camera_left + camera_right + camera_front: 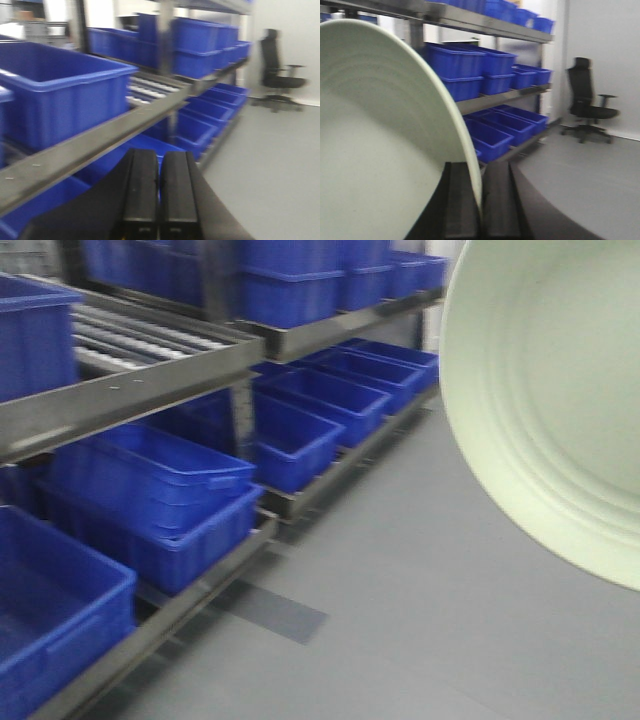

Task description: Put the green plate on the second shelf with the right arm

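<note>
Just one green plate [380,150], one chair [581,86].

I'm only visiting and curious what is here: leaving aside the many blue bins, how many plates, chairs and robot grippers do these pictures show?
green plate: 1
black office chair: 1
grippers: 2, the left gripper and the right gripper
Total: 4

Grey floor [420,570], metal shelving [130,390] of blue bins [150,500] (black office chair [587,107] beyond)
</note>
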Available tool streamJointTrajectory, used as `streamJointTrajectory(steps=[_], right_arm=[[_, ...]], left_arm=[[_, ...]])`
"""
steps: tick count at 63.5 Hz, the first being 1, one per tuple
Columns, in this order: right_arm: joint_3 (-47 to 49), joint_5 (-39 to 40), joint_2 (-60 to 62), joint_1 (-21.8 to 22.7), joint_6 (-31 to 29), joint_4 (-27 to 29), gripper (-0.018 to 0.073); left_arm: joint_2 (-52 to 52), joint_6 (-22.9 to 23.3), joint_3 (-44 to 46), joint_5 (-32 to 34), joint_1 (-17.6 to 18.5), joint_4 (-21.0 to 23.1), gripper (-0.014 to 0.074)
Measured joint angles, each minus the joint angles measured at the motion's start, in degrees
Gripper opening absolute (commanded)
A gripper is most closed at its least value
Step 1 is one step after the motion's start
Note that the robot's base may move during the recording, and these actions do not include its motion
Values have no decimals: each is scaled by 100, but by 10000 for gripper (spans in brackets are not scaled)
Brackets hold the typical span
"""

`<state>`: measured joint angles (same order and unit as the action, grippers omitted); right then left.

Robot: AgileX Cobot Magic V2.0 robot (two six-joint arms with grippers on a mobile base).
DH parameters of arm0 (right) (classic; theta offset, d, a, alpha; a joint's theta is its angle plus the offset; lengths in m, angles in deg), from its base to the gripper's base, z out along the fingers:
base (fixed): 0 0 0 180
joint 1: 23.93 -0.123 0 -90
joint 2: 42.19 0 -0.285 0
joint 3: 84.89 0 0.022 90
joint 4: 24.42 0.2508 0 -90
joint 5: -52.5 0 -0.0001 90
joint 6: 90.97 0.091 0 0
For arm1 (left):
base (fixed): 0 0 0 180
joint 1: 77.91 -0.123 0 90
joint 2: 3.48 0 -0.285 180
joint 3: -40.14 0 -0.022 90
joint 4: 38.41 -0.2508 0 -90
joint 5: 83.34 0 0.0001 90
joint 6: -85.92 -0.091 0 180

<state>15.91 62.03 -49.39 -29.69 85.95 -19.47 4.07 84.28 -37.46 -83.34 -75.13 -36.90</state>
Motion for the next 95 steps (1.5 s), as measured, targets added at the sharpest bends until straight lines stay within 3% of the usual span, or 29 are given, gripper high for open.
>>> streamJointTrajectory(steps=[95], right_arm=[[0,0,0,0,0,0,57]], left_arm=[[0,0,0,0,0,0,130]])
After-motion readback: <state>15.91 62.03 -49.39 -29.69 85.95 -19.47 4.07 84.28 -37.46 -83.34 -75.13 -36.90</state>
